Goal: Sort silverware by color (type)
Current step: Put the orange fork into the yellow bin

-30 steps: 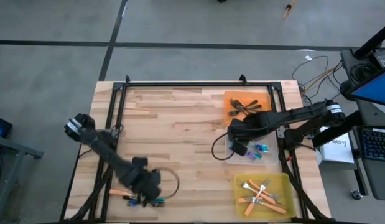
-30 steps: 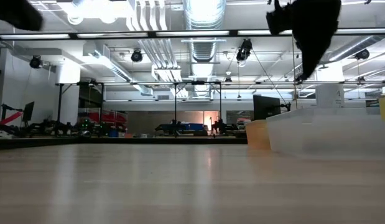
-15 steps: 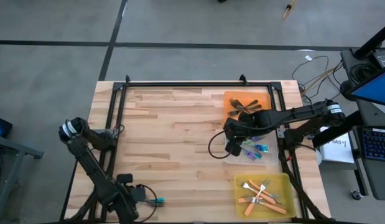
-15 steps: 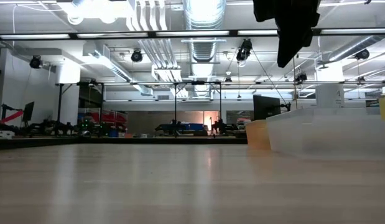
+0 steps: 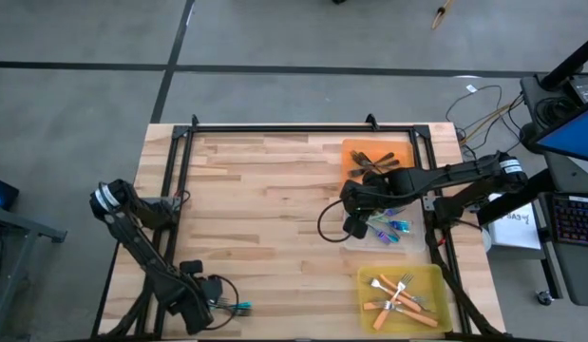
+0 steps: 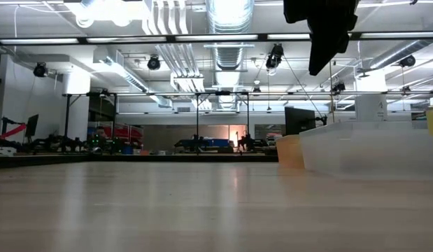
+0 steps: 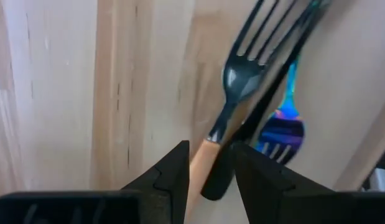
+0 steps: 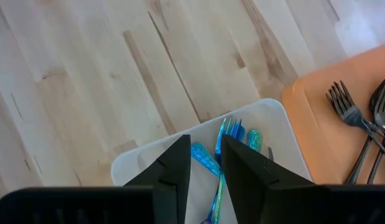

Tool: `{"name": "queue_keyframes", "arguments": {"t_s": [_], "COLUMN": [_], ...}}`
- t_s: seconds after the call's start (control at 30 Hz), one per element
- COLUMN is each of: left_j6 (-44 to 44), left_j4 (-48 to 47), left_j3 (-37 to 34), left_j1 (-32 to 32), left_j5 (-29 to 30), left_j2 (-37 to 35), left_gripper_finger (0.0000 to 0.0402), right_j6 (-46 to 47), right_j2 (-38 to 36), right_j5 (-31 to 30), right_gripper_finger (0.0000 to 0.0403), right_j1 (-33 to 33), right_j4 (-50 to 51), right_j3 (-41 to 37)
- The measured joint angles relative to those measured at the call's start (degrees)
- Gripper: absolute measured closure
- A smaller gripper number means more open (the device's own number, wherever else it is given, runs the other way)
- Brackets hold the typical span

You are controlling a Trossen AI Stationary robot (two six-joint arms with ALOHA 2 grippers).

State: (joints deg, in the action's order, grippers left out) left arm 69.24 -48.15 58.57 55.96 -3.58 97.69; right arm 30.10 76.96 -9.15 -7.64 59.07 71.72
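Reaching low at the table's near-left edge, the left gripper (image 7: 211,168) holds its fingers part open over an orange-handled fork (image 7: 232,93).
Right gripper (image 8: 205,163) hovers above the clear tray (image 8: 155,155), holding nothing.

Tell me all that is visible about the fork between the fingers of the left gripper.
The fork has a dark grey, metal-looking head with four tines and a light orange handle. It lies flat on the wooden table, near the front left corner. Its handle end runs between the fingers of the left gripper, which stand slightly apart around it. A dark-handled utensil lies across it, and an iridescent blue fork lies beside both.
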Motion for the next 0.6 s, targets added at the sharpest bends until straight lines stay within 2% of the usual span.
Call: {"name": "queue_keyframes", "arguments": {"t_s": [0.2,0.6], "left_j6": [0.8,0.9], "left_j4": [3.8,5.1], "left_j3": [-2.3,-5.0], "left_j1": [0.0,-0.8], "left_j5": [-0.4,-0.6], "left_j2": [0.0,-0.1], "left_gripper_finger": [0.0297,0.0297], "right_j6": [-0.3,-0.9], "right_j2": [0.0,0.0], "right_j5": [0.0,-1.5], "right_gripper_finger": [0.0321,0.0321], "right_j1": [0.0,0.0], "right_j4": [-0.7,-2.6], "right_j3": [0.0,-0.2]}}
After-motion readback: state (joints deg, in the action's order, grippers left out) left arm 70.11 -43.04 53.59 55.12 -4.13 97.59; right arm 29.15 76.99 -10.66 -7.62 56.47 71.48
